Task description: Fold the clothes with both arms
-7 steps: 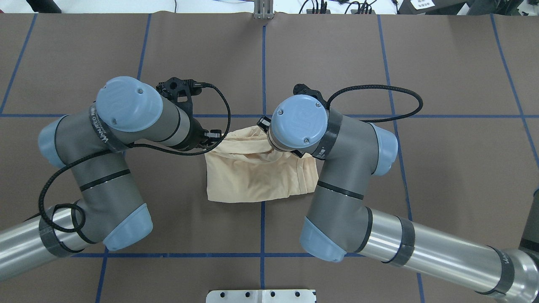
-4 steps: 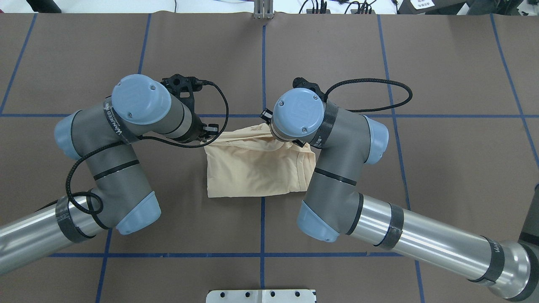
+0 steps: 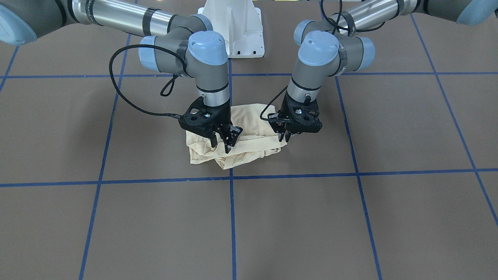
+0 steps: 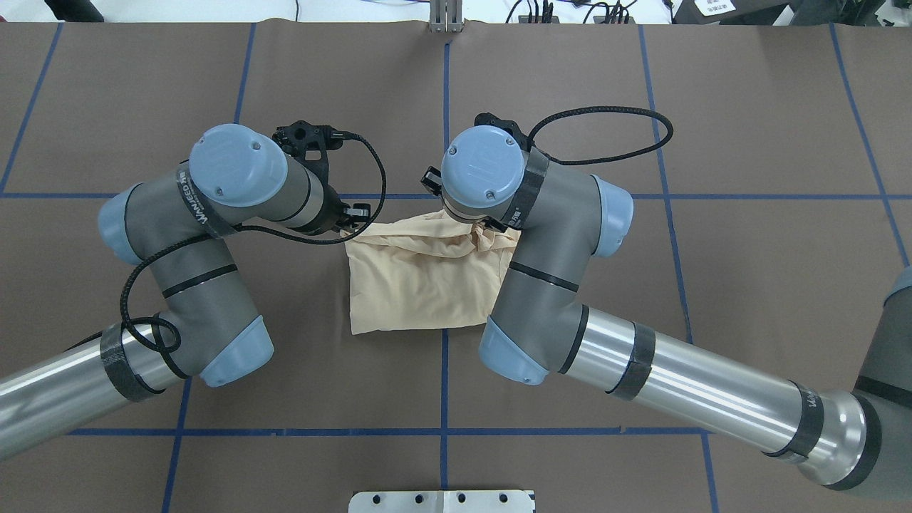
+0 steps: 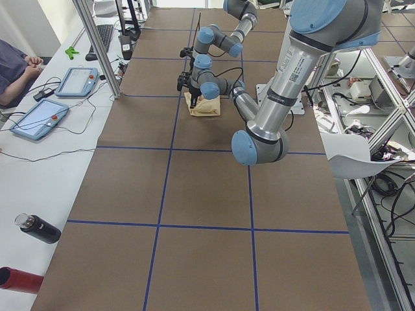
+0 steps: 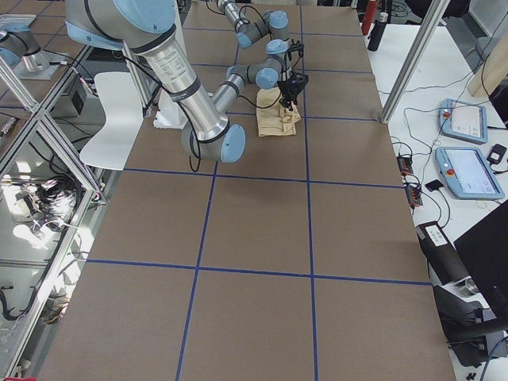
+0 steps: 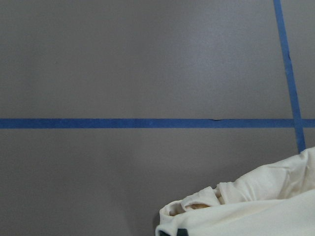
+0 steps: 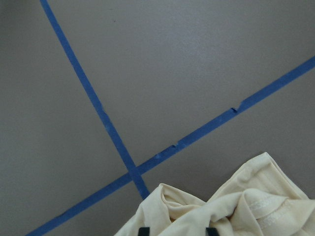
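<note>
Brown matte table covering (image 4: 748,107), gridded with blue tape lines (image 4: 447,107). Seen from overhead, the left black two-finger gripper (image 3: 284,137) sits at the 10 o'clock corner of a pale cream-yellow thin-fabric shirt (image 4: 420,285), with its fingers pinched together on the shirt's edge. The shirt lies crumpled in a rough rectangle at the table's centre. At its 1 o'clock corner the right black two-finger gripper (image 3: 221,143) is releasing a bunched wad of fabric, its fingertips moving apart.
</note>
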Motion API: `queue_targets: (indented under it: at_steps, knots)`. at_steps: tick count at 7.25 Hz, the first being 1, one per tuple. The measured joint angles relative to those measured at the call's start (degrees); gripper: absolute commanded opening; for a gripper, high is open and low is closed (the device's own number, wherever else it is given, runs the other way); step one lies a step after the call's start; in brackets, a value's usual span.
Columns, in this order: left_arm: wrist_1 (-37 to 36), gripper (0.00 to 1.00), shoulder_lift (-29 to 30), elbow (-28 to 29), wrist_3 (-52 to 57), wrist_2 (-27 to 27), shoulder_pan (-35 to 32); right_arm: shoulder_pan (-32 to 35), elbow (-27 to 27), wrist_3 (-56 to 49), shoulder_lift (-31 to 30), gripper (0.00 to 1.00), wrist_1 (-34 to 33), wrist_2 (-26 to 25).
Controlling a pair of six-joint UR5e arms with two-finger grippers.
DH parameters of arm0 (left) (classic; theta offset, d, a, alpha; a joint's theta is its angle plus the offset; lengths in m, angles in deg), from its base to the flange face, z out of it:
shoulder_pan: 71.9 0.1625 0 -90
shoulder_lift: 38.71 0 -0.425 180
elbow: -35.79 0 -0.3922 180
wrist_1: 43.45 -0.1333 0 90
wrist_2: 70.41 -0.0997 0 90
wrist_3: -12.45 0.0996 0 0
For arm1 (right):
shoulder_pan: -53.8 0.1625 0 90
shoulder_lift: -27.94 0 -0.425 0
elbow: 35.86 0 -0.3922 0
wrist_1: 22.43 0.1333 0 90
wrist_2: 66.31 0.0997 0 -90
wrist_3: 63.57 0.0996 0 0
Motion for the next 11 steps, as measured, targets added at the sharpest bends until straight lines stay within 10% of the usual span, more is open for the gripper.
queue_targets:
  at_steps: [4,11]
  knots:
    - [0.13,1.0,-2.1,-0.35,16.52,9.47,-7.4,-0.57,0.08,-1.1,1.1,1.0,-1.92,6.4]
    - [0.15,1.0,-2.63,-0.54,17.52,9.99,-7.87,-6.43,-6.79,-15.82,1.63,1.0,1.55,-2.95]
